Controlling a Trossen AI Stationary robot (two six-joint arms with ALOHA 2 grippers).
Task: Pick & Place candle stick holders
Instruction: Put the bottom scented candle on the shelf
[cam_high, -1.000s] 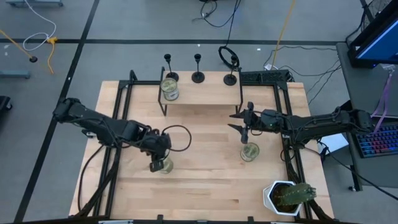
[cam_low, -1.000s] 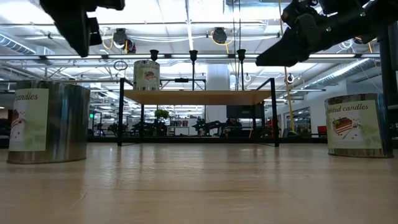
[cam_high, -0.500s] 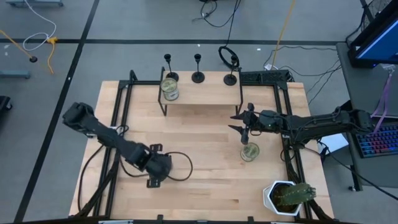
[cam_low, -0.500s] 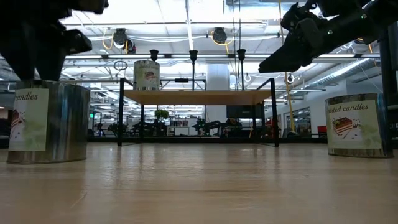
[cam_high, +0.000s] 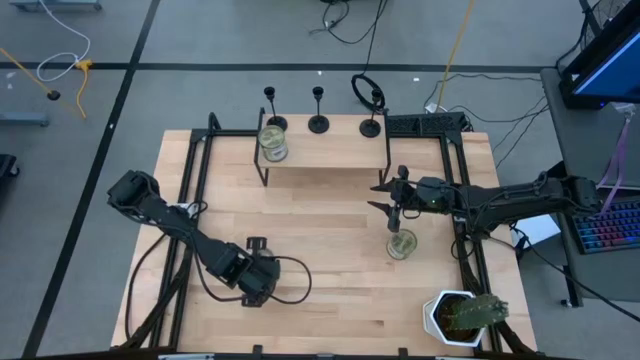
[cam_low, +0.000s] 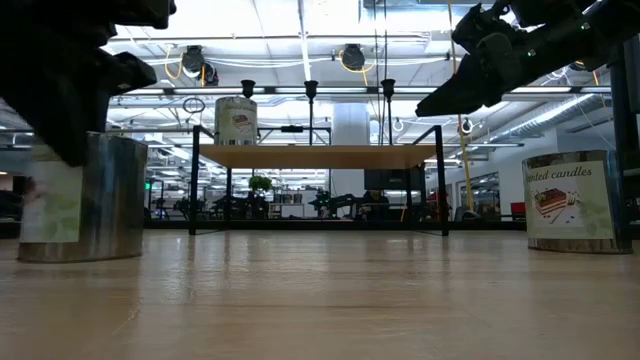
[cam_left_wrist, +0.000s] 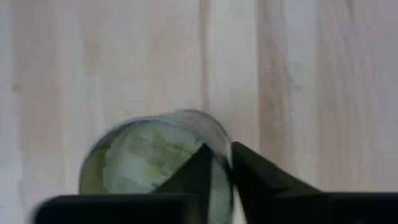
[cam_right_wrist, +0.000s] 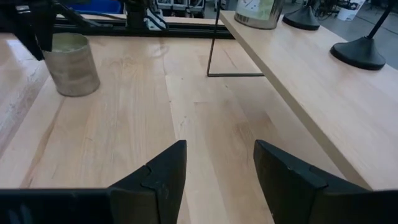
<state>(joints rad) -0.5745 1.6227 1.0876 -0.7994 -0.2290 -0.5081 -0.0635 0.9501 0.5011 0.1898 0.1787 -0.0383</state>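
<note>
Left hand: the left hand (cam_high: 262, 287) hangs low near the table's front-left part, its fingers pinched on the rim of a candle tin (cam_left_wrist: 155, 155), one finger inside and one outside.
Right hand: the right hand (cam_high: 390, 199) hovers above the table's right side, fingers spread with nothing between them, just behind a second candle tin (cam_high: 401, 244).
Candle stick holders: all three candle stick holders (cam_high: 318, 123) stand upright in a row along the back edge of the raised shelf (cam_high: 330, 150) at the table's back.
Progress: neither hand is on a holder, but the left hand is taking hold of a tin.
Around: a third candle tin (cam_high: 273, 142) sits at the shelf's left end; a potted cactus (cam_high: 462, 314) stands at the front-right corner.
In the way: probably the shelf's thin legs and that tin beside the left holder.
</note>
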